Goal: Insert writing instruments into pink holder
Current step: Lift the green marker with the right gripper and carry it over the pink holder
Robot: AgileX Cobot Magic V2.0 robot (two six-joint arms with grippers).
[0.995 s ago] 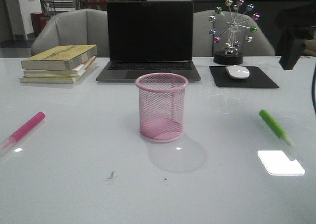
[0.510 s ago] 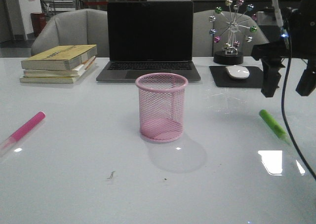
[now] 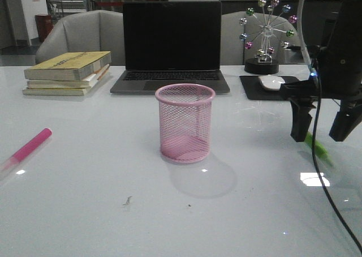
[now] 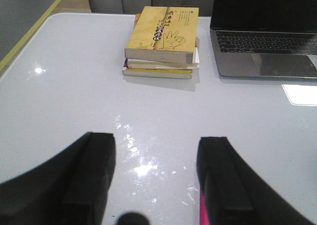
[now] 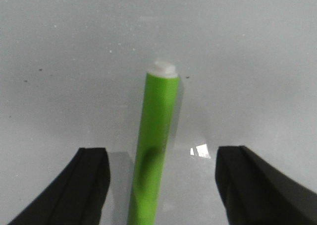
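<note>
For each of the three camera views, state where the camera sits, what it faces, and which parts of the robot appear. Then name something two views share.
Front view: looks forward over the table at the pink holder and laptop; the right gripper shows.
Left wrist view: on the left arm, facing the books; left gripper fingers open.
Right wrist view: looks down on the green marker between open fingers.
Shared: the front and left wrist views both show books and laptop; the front and right wrist views share the green marker.
</note>
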